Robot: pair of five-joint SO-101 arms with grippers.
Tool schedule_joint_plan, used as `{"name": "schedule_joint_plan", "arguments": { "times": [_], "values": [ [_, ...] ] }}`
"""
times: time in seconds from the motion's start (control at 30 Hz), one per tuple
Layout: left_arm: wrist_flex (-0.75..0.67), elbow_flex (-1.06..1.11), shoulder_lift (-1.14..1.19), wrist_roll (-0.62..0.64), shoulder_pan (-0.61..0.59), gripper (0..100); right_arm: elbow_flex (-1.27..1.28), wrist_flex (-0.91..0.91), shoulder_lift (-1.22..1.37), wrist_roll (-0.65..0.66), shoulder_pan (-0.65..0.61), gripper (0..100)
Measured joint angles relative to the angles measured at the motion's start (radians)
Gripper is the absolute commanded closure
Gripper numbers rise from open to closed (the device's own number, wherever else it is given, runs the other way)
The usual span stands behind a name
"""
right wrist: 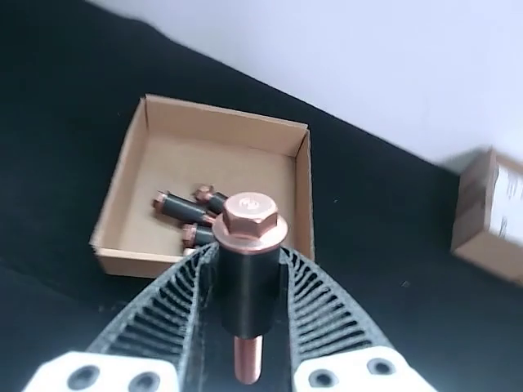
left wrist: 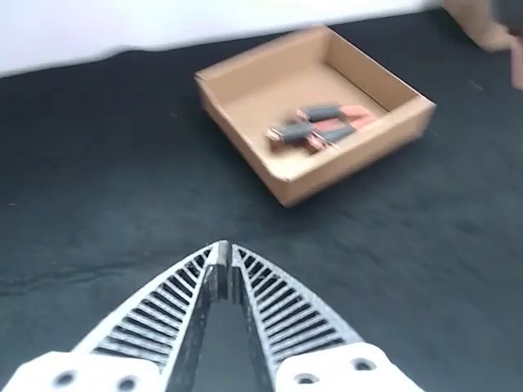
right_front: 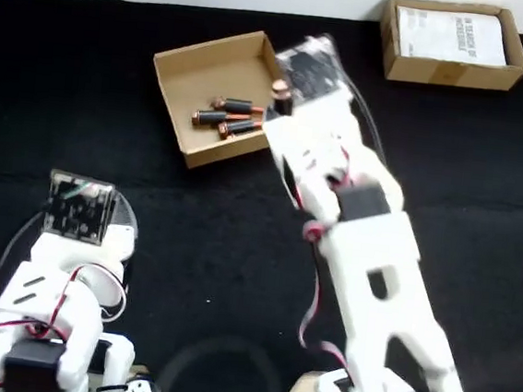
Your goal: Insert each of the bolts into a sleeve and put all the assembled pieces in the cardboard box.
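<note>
An open cardboard box sits on the black table with three assembled bolt-and-sleeve pieces lying in it. My right gripper hangs just beside the box's right wall, shut on a copper bolt in a black sleeve, hex head up. My left gripper is shut with nothing in it, raised over bare table well short of the box. Its arm sits at the front left.
A second cardboard box with a printed paper on top stands at the back right. A white wall edge runs along the table's far side. Black table lies bare between the two arms.
</note>
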Motion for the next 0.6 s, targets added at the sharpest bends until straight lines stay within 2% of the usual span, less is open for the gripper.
{"name": "schedule_joint_plan", "arguments": {
  "times": [0.1, 0.27, 0.47, 0.6],
  "values": [
    [-0.068, 0.124, -0.077, 0.002, -0.061, 99, -0.114, 0.000, 0.147, 0.123, 0.000, 99.1],
    [-0.094, 0.210, -0.083, 0.002, -0.146, 99, -0.298, 0.000, 0.374, 0.396, 0.000, 99.1],
    [-0.140, 0.454, -0.077, 0.002, -0.157, 99, -0.528, 0.000, 0.652, 0.724, -0.006, 99.1],
    [-0.178, 0.526, -0.084, 0.002, -0.175, 99, -0.686, 0.000, 0.827, 0.872, -0.032, 99.1]
  ]
}}
